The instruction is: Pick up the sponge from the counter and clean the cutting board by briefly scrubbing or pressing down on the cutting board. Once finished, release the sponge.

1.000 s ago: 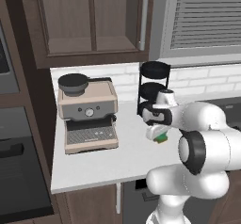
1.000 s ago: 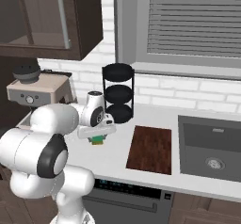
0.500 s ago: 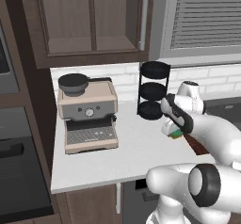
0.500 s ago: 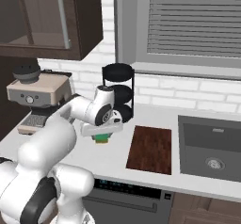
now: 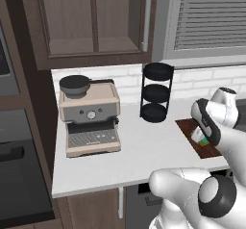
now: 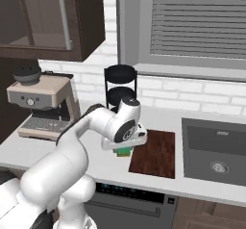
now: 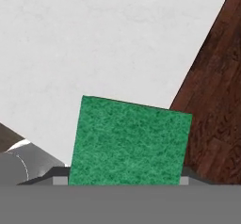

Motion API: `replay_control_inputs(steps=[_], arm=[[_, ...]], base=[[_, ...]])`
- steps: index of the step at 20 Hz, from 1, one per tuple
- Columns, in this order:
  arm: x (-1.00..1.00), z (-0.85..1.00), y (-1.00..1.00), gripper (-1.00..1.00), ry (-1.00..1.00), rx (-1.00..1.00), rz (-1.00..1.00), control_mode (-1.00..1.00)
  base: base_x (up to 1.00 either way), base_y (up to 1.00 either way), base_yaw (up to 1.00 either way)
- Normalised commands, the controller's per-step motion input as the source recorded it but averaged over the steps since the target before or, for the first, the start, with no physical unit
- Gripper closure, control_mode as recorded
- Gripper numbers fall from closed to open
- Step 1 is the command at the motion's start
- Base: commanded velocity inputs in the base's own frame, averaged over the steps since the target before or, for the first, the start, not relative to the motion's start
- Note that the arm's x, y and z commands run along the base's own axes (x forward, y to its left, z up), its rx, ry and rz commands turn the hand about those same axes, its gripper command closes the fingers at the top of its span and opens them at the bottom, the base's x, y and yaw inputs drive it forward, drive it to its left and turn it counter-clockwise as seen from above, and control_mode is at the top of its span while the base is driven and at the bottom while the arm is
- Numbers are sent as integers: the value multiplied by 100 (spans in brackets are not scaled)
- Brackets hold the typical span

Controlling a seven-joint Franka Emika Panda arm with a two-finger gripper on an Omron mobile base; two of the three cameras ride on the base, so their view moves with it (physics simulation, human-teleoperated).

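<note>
My gripper (image 6: 124, 147) is shut on the sponge (image 6: 125, 151), a small block with a green face. It hangs just above the counter (image 6: 72, 148) at the near left edge of the dark reddish-brown cutting board (image 6: 156, 152). In the hand view the green sponge (image 7: 129, 140) covers the fingertips, with white counter (image 7: 94, 39) beyond it and the cutting board (image 7: 214, 100) to the right. From the left base view, the gripper (image 5: 199, 136) and the sponge (image 5: 204, 140) sit over the cutting board (image 5: 188, 128).
A black three-tier round rack (image 6: 120, 86) stands behind the board near the wall. A beige coffee machine (image 6: 42, 104) is at the counter's left end. The sink (image 6: 216, 151) lies right of the board. My own white arm (image 5: 221, 141) hides part of the board.
The arm has swung right along the counter carrying the sponge, from in front of the rack to the cutting board's left edge. The gripper has stayed shut on it.
</note>
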Motion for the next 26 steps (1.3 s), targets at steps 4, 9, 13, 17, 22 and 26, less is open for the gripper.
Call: replay_control_inputs(steps=[4, 9, 13, 17, 22, 26], arm=[[0, -4, -55, 100, 2, 0, -11, -100], [0, -17, -53, 100, 3, 0, -6, -100], [15, -38, -12, 100, 0, 0, 0, -100], [32, -55, -1, 100, -5, 3, 0, -100], [23, -52, 0, 100, -10, 1, 0, -100], [7, -64, 0, 100, -12, 0, 0, -100]], base=[[0, 0, 0], [0, 0, 0], [0, 0, 0], [0, 0, 0], [0, 0, 0], [0, 0, 0]])
